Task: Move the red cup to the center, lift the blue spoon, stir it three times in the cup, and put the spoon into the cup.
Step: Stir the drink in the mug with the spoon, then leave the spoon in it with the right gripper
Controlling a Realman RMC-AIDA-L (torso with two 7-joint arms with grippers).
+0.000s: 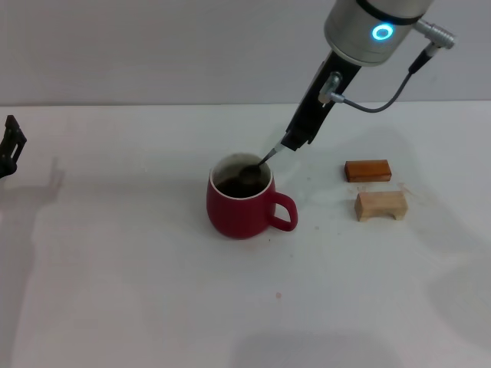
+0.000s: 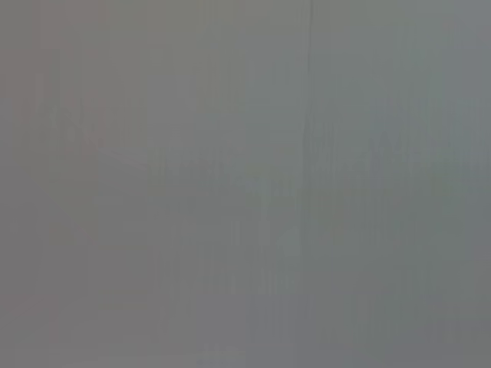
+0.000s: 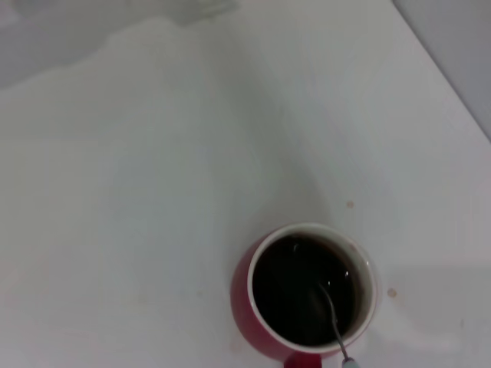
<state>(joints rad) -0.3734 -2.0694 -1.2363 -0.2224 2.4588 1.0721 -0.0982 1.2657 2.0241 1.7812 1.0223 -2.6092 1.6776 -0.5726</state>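
Note:
The red cup (image 1: 239, 207) stands near the middle of the white table, handle toward the right, holding dark liquid; the right wrist view looks down into the red cup (image 3: 261, 326). The blue spoon (image 1: 261, 163) slants down into the cup, its silver bowl just above the liquid. In the right wrist view the blue spoon (image 3: 334, 322) shows its neck and a bit of pale handle. My right gripper (image 1: 294, 143) hangs above and behind the cup's right rim, shut on the spoon's handle. My left gripper (image 1: 9, 146) sits at the table's far left edge.
Two small wooden blocks lie right of the cup: a brown block (image 1: 367, 170) and a pale block (image 1: 380, 205) in front of it. The left wrist view shows only a blank grey surface.

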